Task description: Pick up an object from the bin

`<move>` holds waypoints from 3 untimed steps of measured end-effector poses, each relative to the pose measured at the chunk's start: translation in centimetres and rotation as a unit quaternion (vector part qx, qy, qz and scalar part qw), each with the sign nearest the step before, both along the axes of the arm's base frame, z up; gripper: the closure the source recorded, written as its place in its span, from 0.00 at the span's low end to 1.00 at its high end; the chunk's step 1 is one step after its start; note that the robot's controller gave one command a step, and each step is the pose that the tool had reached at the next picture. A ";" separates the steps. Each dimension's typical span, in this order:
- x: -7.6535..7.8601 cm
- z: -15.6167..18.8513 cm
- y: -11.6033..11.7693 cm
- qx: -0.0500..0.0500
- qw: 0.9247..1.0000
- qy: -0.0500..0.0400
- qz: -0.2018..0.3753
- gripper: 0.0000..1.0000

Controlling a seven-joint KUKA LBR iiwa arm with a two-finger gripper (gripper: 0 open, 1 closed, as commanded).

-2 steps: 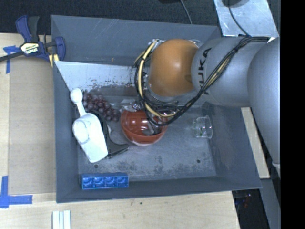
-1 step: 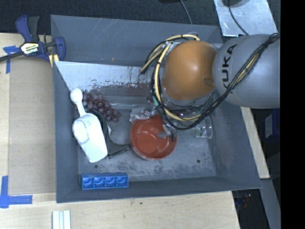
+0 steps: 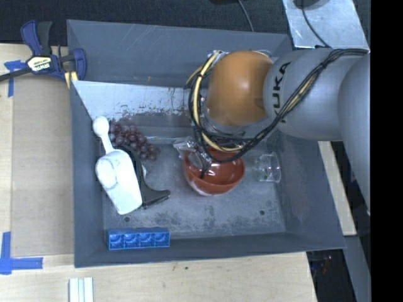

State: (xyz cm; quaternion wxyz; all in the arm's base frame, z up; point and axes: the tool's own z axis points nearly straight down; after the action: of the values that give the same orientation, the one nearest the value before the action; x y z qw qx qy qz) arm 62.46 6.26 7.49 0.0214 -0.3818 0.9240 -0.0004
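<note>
Camera view from above: a red bowl (image 3: 223,176) is seen on the floor of the bin (image 3: 214,222), a little right of the middle, upright and with its rim turned up. The gripper (image 3: 203,159) is set directly over the bowl's left part, low at its rim or just inside it; whether the bowl is touched cannot be told, and whether the gripper is open or closed cannot be told either, since its tip is masked by the wrist. Nothing can be made out as held. The wrist above is wrapped in an orange cover (image 3: 236,87) ringed by cables (image 3: 200,99), and the grey arm (image 3: 327,93) is carried in from the right. Just beside the bowl on its right, apart from it, a clear cup (image 3: 268,167) is found. Well to the left, a bunch of dark grapes (image 3: 133,140) is laid near the back wall. A white scoop (image 3: 118,178) is laid beside the grapes along the left wall, with a black piece (image 3: 153,197) touching its right edge. At the front left, a blue block (image 3: 139,239) is laid flat against the front wall, well apart from the bowl.
</note>
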 end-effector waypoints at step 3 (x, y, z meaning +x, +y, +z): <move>0.2 0.8 -0.2 0.001 1.000 -0.003 0.003 1.00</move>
State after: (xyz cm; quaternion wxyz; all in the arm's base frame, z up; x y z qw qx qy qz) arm 62.70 6.09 8.33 0.0251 -0.3850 0.9226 -0.0004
